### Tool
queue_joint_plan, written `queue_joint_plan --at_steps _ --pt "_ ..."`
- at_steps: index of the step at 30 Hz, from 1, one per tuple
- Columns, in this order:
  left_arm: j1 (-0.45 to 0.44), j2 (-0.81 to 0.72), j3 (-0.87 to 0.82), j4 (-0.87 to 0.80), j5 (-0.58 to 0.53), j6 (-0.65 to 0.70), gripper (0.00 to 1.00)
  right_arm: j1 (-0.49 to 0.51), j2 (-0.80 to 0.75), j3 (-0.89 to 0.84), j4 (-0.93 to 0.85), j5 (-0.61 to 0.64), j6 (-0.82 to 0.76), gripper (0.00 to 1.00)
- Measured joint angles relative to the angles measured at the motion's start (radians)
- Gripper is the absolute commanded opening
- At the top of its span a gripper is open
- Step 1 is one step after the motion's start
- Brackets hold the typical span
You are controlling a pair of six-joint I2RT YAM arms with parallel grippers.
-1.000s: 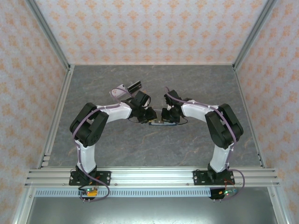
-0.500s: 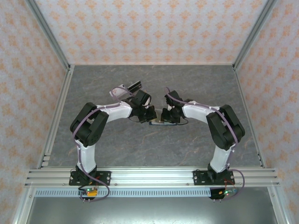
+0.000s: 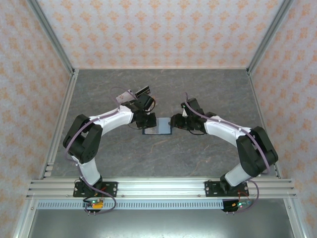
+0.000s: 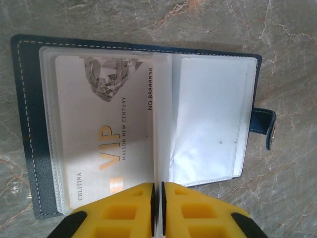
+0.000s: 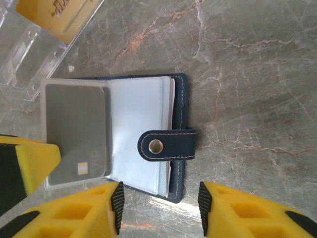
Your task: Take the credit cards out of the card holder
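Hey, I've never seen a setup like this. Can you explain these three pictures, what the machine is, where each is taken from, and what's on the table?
These are two robot arms bolted at a table's near edge, each ending in a two-finger gripper with yellow fingers. The wide picture looks down from above and behind them; the other two come from cameras on the wrists. On the grey marbled table lies an open navy card holder with a pale VIP card in a clear sleeve. The left gripper is nearly closed at the holder's edge, perhaps pinching a sleeve; the right gripper is open beside it. A clear stand nearby holds an orange card.
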State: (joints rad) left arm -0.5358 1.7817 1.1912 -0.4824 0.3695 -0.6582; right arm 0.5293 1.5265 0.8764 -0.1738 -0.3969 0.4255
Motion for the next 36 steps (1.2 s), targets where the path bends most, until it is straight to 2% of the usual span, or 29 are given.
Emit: queue_joint_plan --at_steps 4,12,18,22,25,28,36 --pt "-0.002 0.003 -0.006 0.048 0.051 -0.018 0.35 0.000 -0.026 -0.032 0.028 0.047 0.011 0.46" --pt "-0.026 0.057 -0.006 0.212 0.182 -0.079 0.47 0.000 -0.048 -0.062 0.064 0.117 0.020 0.46" --pt "-0.021 0.061 -0.014 0.269 0.192 -0.100 0.60 0.000 -0.052 -0.067 0.076 0.137 0.018 0.46" --pt "0.002 -0.007 -0.076 0.299 0.151 -0.105 0.64 0.000 -0.052 -0.067 0.077 0.135 0.006 0.44" --pt "0.027 -0.084 -0.130 0.303 0.100 -0.105 0.65 0.000 -0.052 -0.056 0.064 0.126 -0.005 0.40" --pt "0.052 -0.135 -0.170 0.312 0.068 -0.109 0.63 0.007 -0.041 -0.006 0.021 0.116 -0.013 0.31" --pt "0.066 -0.136 -0.218 0.330 0.064 -0.134 0.47 0.098 0.078 0.136 -0.030 0.094 0.000 0.25"
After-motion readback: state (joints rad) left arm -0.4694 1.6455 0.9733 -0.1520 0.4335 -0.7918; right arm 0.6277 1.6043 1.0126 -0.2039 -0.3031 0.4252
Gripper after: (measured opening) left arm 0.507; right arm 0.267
